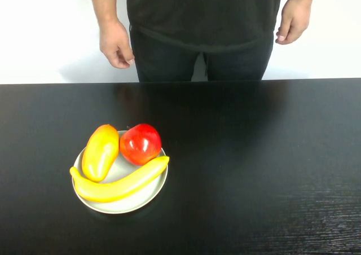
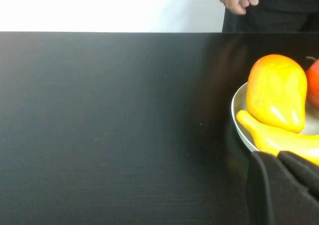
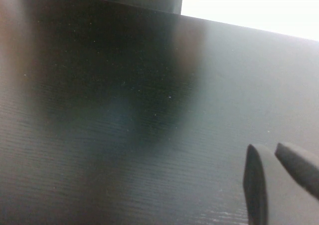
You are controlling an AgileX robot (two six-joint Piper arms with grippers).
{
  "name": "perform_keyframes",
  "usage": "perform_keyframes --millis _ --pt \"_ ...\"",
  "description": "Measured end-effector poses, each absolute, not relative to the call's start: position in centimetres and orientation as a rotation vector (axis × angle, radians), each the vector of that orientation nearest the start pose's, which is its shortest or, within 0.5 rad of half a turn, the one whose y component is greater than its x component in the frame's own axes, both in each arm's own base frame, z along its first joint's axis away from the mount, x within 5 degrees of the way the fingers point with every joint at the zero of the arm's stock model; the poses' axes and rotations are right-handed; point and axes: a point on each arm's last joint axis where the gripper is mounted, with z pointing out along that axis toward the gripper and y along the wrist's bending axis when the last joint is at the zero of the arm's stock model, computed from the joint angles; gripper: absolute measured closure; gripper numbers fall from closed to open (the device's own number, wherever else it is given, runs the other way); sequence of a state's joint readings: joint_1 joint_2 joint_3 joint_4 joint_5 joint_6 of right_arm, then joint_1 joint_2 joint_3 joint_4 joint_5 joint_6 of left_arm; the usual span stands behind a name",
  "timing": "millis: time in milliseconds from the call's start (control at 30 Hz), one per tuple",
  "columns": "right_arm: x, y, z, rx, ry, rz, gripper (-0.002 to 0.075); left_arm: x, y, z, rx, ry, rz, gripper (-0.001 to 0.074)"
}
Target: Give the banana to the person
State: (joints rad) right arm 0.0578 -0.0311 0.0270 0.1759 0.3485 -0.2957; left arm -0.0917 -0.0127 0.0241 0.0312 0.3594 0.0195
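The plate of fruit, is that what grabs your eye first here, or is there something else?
Yes: on the black table, a pale plate on the robot's left holds a banana along its near edge, a mango and a red apple. Behind the table stands the person, arms hanging. The left gripper sits close by the plate, the right gripper over bare table; neither holds anything.
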Motion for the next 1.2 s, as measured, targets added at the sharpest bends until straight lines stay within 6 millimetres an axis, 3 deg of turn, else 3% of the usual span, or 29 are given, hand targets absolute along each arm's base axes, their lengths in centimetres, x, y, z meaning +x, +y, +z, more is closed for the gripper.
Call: perform_keyframes --millis 367,533,700,867,967,1033,1200 --pt "5.2 0.8 17.5 -0.213 1.81 0.003 0.0733 5.3 -0.4 17.4 0.115 1.843 -0.027 0.0738" --pt "5.2 0.8 17.5 -0.213 1.81 0.003 0.0733 5.4 -0.7 17.9 -0.05 1.784 -0.2 0.0738" --pt "5.2 0.8 17.5 -0.213 1.81 0.003 0.0733 5.6 -0.8 19.0 -0.321 1.656 -0.469 0.0738" --pt "5.2 0.8 17.5 -0.213 1.81 0.003 0.0733 5.6 -0.7 19.6 -0.368 1.574 -0.526 0.0738" --pt "5.2 0.8 17.5 -0.213 1.81 0.003 0.0733 5.5 -0.9 19.5 -0.446 1.626 -0.603 0.0738" --pt "5.2 0.8 17.5 -0.213 1.81 0.003 0.0733 5.3 -1.1 20.6 -0.433 1.705 -0.603 0.0738" --pt "5.2 0.8 17.5 -0.213 1.81 0.003 0.0733 5.4 -1.8 26.7 -0.183 1.836 -0.498 0.0738"
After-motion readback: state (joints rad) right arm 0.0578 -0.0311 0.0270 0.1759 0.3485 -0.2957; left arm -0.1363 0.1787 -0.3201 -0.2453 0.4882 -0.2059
